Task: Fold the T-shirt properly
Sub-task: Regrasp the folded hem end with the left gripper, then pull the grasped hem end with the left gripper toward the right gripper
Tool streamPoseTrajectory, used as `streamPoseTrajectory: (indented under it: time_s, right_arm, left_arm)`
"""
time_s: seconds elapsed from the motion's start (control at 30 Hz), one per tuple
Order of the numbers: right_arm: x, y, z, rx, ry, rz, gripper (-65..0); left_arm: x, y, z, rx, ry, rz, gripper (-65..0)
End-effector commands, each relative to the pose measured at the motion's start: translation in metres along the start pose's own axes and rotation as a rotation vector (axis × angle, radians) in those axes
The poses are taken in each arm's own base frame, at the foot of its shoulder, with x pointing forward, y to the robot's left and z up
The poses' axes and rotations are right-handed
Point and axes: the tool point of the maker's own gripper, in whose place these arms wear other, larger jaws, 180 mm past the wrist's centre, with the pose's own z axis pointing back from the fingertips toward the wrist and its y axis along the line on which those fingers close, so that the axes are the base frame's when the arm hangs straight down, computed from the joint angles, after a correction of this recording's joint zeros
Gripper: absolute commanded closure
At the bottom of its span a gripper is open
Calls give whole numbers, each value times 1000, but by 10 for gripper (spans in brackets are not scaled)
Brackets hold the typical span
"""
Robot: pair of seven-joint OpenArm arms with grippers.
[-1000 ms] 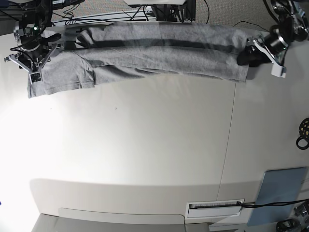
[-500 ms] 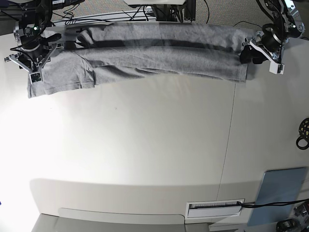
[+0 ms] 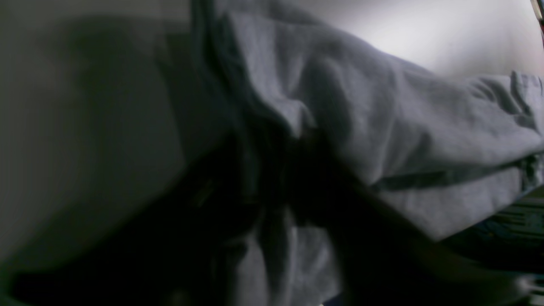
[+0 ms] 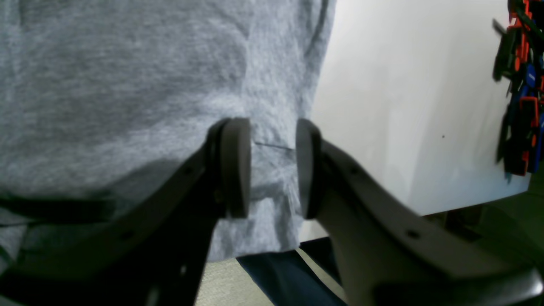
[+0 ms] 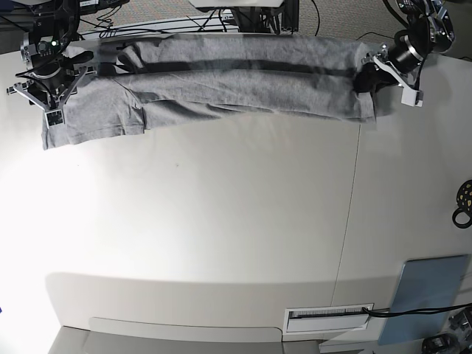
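The grey T-shirt [image 5: 243,81] lies stretched in a long band along the table's far edge, one sleeve hanging down at the left. My left gripper [image 5: 366,80] sits on the shirt's right end. In the dark, blurred left wrist view, folds of the T-shirt [image 3: 403,127] gather into that gripper [image 3: 297,191], which is closing on the cloth. My right gripper [image 5: 51,96] rests over the sleeve end at the left. In the right wrist view the right gripper [image 4: 272,170] stands open, its pads [image 4: 236,168] apart, with the T-shirt [image 4: 127,85] flat beneath them.
A grey-blue pad [image 5: 428,295] lies at the front right beside a white labelled strip [image 5: 328,318]. A black ring-shaped item [image 5: 463,203] sits at the right edge. Cables run behind the shirt. Orange and black tools [image 4: 518,106] hang beyond the table's side.
The left gripper has moved down and left, from beside the shirt's right end onto it, and is closing. The shirt's right edge has bunched slightly. The right arm has not moved.
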Motion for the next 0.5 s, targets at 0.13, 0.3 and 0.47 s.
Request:
streamPoseTrajectory:
  time_s: [0.13,0.3,0.47]
  right_arm:
    - [7,-11,3,-34,-27,13,-186]
    - [9,-10,3,-33,-39,15,-186]
    - [18,-10,3,-33,-85,16,-186]
  left_arm:
    - [18,16,7,66,-53,19,0]
    - [38,39,21,155,-82,10,0]
    - [55,51,32,194,-97,-31,0]
